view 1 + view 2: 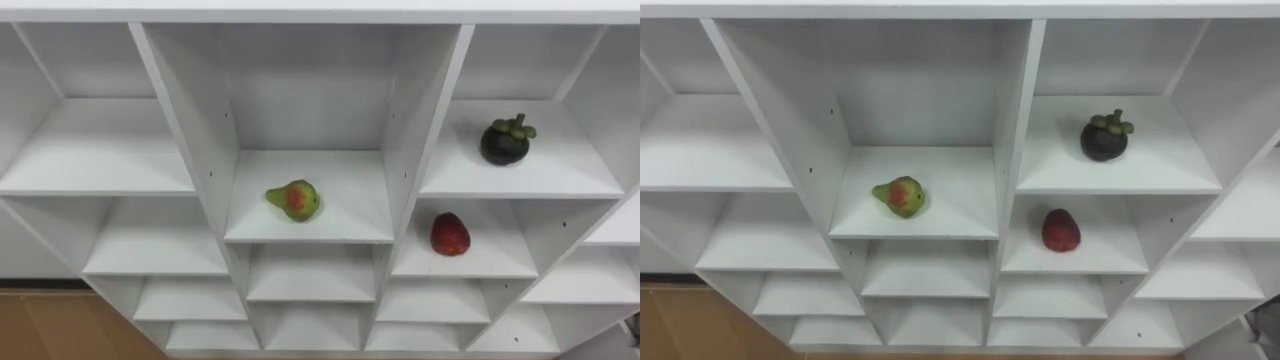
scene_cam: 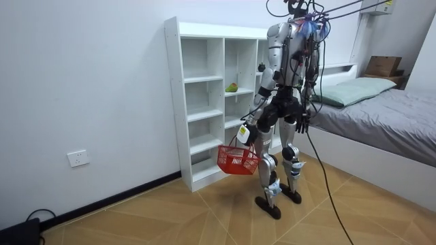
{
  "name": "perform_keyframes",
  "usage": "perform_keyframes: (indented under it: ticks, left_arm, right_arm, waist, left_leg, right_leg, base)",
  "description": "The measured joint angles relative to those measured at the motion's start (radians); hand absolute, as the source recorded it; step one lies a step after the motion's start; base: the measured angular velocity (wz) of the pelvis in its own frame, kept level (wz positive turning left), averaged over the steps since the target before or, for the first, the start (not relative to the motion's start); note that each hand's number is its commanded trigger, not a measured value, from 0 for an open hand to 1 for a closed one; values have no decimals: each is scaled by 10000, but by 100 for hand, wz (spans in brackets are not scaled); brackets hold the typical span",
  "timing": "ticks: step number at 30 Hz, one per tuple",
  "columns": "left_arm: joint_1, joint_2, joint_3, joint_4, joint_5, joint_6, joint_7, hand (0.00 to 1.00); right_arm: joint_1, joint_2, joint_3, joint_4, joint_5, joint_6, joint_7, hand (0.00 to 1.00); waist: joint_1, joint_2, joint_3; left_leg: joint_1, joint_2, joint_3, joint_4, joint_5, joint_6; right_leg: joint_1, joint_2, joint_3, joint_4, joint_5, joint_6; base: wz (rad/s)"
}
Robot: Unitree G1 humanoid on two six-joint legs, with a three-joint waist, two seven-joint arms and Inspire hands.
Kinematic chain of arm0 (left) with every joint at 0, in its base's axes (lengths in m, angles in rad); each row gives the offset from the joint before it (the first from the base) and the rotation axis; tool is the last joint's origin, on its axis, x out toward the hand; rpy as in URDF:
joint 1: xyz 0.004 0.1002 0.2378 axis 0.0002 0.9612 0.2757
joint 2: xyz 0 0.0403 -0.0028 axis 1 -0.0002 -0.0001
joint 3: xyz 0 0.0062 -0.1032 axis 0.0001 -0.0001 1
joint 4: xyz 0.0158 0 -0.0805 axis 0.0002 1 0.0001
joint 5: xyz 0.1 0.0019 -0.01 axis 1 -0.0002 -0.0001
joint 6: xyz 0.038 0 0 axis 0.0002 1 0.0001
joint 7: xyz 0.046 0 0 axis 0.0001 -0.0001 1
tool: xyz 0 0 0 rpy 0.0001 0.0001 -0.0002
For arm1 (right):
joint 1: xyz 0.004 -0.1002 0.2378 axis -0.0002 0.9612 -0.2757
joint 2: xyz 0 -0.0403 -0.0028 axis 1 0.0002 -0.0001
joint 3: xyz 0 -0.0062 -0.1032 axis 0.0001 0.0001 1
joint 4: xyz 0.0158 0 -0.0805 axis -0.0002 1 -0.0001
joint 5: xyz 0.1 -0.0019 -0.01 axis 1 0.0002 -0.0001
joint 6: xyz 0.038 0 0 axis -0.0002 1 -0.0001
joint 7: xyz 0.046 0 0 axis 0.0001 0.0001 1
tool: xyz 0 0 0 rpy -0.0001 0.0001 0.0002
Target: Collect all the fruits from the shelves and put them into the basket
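Note:
I stand facing a white shelf closet (image 1: 310, 238). A green pear with a red blush (image 1: 294, 200) lies on the middle column's shelf. A dark mangosteen with a green cap (image 1: 505, 142) stands on the upper shelf of the column to its right. A red fruit (image 1: 450, 234) rests one shelf lower in that same column. In the room view my left hand (image 2: 246, 133) hangs low, curled on the handle of a red basket (image 2: 238, 160). My right hand (image 2: 302, 123) hangs at my side. Both hands are well below the fruit shelves.
The other closet compartments hold nothing. In the room view a bed (image 2: 381, 119) stands close behind me on the room view's right, with a cardboard box (image 2: 383, 65) beyond it. Wood floor (image 2: 170, 218) lies open on the room view's left.

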Motion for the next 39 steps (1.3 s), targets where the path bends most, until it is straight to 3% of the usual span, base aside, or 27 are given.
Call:
perform_keyframes:
  ticks: [8, 16, 21, 25, 29, 33, 36, 39]
  left_arm:
    - [-43, 19, -12, -51, -16, -495, 377, 100]
    - [-128, 51, -2, -218, -379, -1293, 650, 100]
    - [-248, 52, -22, -353, -602, -1680, 686, 100]
    - [-147, 44, -36, -834, -602, -1793, 724, 100]
    - [-141, 51, -37, -849, -604, -1954, 703, 100]
    - [-148, 62, -94, -850, -700, -1981, 566, 100]
    - [-130, 97, -298, -846, -997, -2007, 545, 100]
    - [-115, 102, -305, -837, -997, -2124, 547, 100]
  right_arm:
    - [46, -17, -362, -427, 85, -511, -721, 0]
    - [221, -3, -406, -1681, 1153, -1605, -1408, 0]
    - [322, 29, -401, -2756, 1310, -1936, -1825, 0]
    - [721, 58, -401, -4429, 964, -2147, -2089, 0]
    - [1255, 68, -369, -6471, 849, -2357, -2288, 0]
    - [1427, 65, -367, -7740, 864, -2554, -2522, 0]
    - [1653, 63, -367, -9116, 852, -2574, -2723, 0]
    - [1852, 62, -351, -10504, 770, -2861, -2998, 0]
  waist:
    - [-37, 1, 13]
    - [-152, -89, -33]
    - [-138, -55, -76]
    - [-174, -18, -106]
    - [-164, 34, -79]
    - [-312, 75, -55]
    - [-325, 111, -70]
    - [-310, 137, -89]
  left_leg:
    - [-43, 4, 15, -79, 0, 0]
    - [-164, 9, 100, -53, 3, -1]
    - [-170, 40, 183, -52, 4, 1]
    - [-142, 74, 335, -56, 5, 2]
    - [-161, 158, 622, -76, 4, 1]
    - [-237, 182, 656, -80, 5, 0]
    - [-392, 202, 658, -72, 10, -8]
    - [-515, 210, 671, -50, 64, -19]
  right_leg:
    - [-101, 3, -17, 78, 0, 0]
    - [-312, 10, 92, 65, 22, 5]
    - [-402, 42, 153, 14, 126, 9]
    - [-388, 88, 375, -90, 206, -1]
    - [-481, 159, 536, -92, 319, -22]
    - [-581, 185, 561, -79, 380, -21]
    - [-666, 215, 611, -58, 434, -31]
    - [-783, 229, 635, -62, 488, -50]
  base:
    - [0]
    - [-3]
    - [-8]
    - [-11]
    - [-19]
    - [-6]
    - [-1]
    - [-1]
